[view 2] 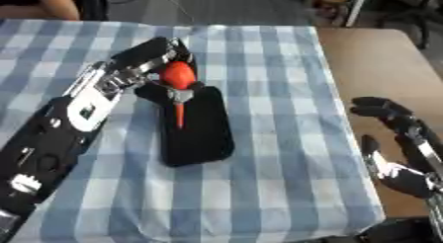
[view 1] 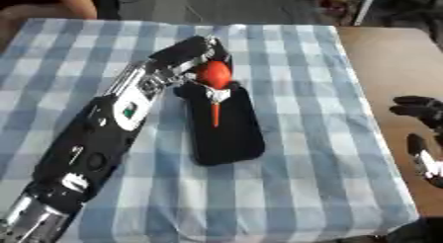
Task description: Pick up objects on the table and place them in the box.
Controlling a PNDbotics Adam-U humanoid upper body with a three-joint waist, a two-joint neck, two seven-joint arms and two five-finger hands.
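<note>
From the left, the left hand (view 1: pixel 192 54) curls round an orange bulb-and-stem object (view 1: pixel 214 78) at upper centre, just above the black box (view 1: pixel 227 133) on the checked counter (view 1: pixel 303 178). Best lowered straight in before letting go. Right hand (view 2: pixel 394 153) rests open, lower right

We see even, soft indoor light with no glare on the checked cloth (view 1: pixel 286 54). Both views are soft and slightly blurred; faint shadows hug the black box (view 1: pixel 227 133).
</note>
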